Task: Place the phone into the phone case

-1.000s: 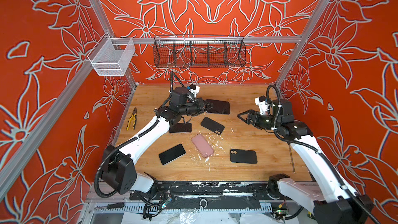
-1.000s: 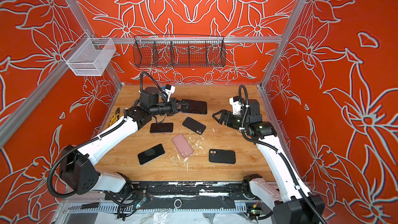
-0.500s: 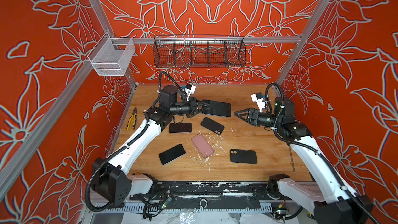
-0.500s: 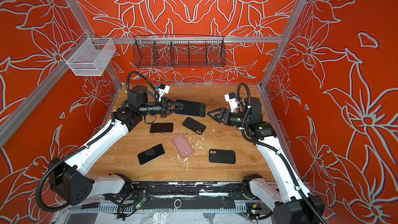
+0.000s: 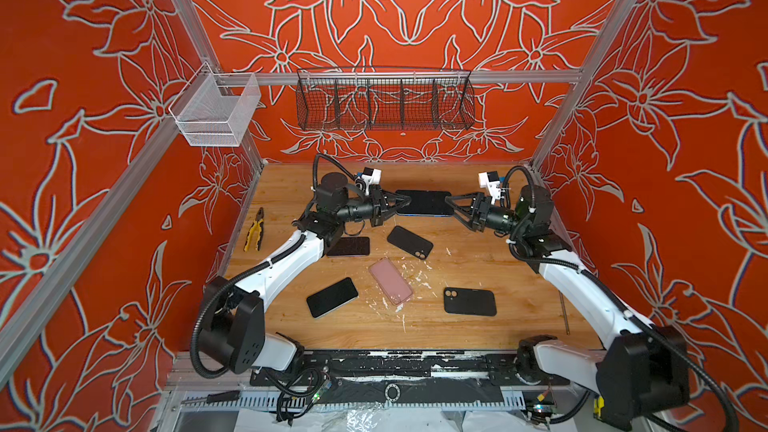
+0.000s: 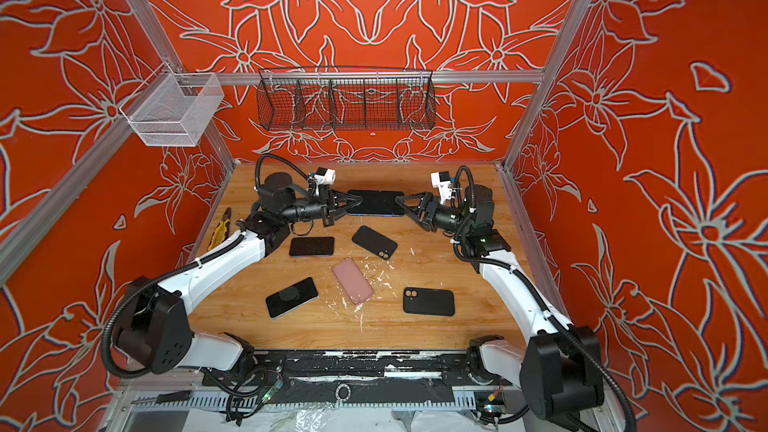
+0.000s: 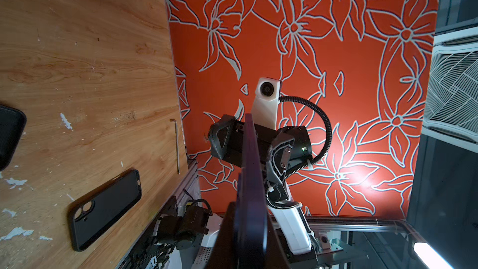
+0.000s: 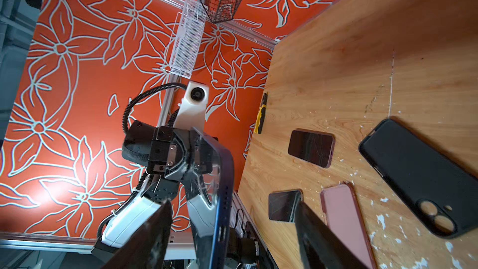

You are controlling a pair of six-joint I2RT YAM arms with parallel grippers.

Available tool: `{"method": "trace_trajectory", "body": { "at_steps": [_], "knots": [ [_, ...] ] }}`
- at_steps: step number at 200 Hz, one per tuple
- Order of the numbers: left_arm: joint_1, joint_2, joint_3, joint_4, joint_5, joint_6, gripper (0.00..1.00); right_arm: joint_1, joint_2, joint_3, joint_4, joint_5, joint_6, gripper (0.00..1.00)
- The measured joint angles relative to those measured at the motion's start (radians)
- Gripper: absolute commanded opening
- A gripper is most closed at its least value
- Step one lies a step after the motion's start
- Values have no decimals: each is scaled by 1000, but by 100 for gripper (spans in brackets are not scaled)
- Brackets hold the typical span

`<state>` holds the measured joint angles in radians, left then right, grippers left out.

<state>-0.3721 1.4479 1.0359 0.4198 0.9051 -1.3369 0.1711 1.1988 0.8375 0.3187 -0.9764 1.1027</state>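
Observation:
A dark phone (image 5: 424, 203) with a blue edge hangs level above the back of the table in both top views (image 6: 376, 202). My left gripper (image 5: 406, 201) is shut on its left end. In the left wrist view the phone (image 7: 249, 177) shows edge-on. My right gripper (image 5: 451, 206) stands open, its fingers on either side of the phone's right end with gaps showing in the right wrist view (image 8: 222, 190). A black phone case (image 5: 469, 301) with camera holes lies at the front right. Another black case (image 5: 410, 241) and a pink case (image 5: 390, 280) lie mid-table.
Two dark phones (image 5: 348, 246) (image 5: 332, 297) lie on the wooden table. Yellow pliers (image 5: 254, 229) rest by the left wall and a thin metal key (image 5: 563, 311) by the right edge. A black wire basket (image 5: 384, 103) and a white one (image 5: 216, 112) hang above the back.
My left gripper has kept the phone in about the same place. My right gripper has moved left to the phone's free end and its jaws have narrowed a little.

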Motion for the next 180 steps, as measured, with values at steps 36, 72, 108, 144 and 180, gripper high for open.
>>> {"method": "trace_trajectory", "body": {
  "at_steps": [36,72,108,144,180],
  "knots": [
    [0,80,0,133,18,-74,5,0,69,0,181,0,130,68],
    [0,163,2,235,26,-134,4,5,95,0,238,0,189,60],
    [-1,180,12,254,35,-125,4,13,122,0,251,3,216,47],
    [-3,180,18,224,36,-64,4,27,150,0,270,2,234,37],
    [-4,178,19,203,36,-23,4,34,163,0,266,1,245,32]
  ]
}}
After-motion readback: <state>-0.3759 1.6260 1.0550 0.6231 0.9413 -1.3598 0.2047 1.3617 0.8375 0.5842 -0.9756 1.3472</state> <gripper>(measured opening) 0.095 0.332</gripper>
